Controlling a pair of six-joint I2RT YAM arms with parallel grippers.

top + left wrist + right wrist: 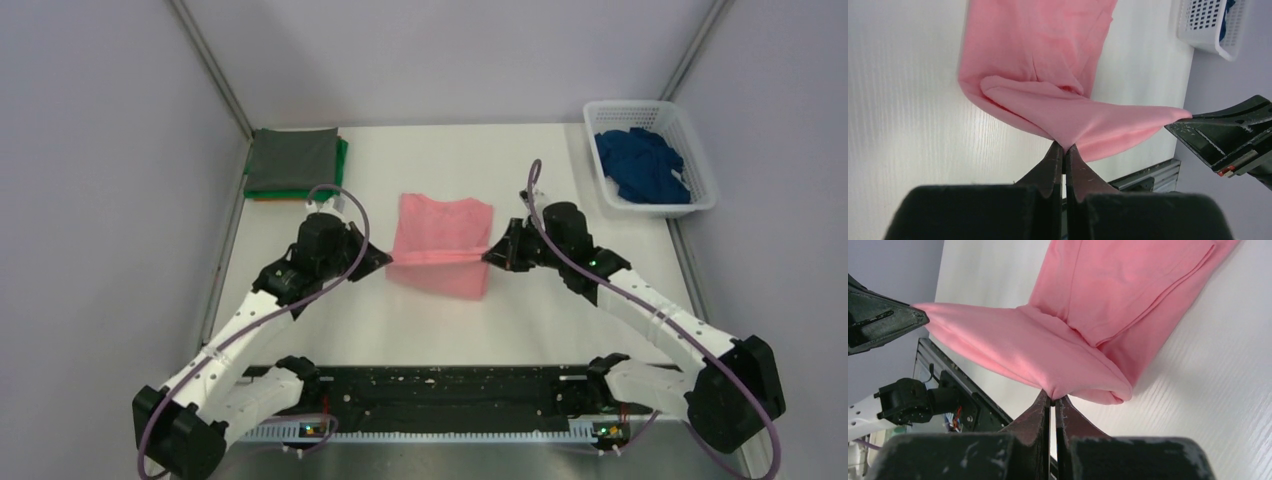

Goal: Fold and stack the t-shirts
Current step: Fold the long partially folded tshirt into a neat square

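The left arm (240,330) and right arm (645,300) have white links and bulky black joints, and a purple cable (536,170) runs along each. The left gripper (1064,147) and right gripper (1052,400) have dark, tapered fingers (1048,167) with pale scuffs. A tiny orange light (318,430) seems to glow at each base.

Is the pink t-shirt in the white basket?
No, the pink t-shirt lies mid-table, pinched by the left gripper and right gripper; the basket holds a blue shirt.

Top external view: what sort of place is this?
Likely a lab test cell, not a home: plain grey partition walls around a white table, a black mounting rail, left gripper and right gripper pinching a pink t-shirt.
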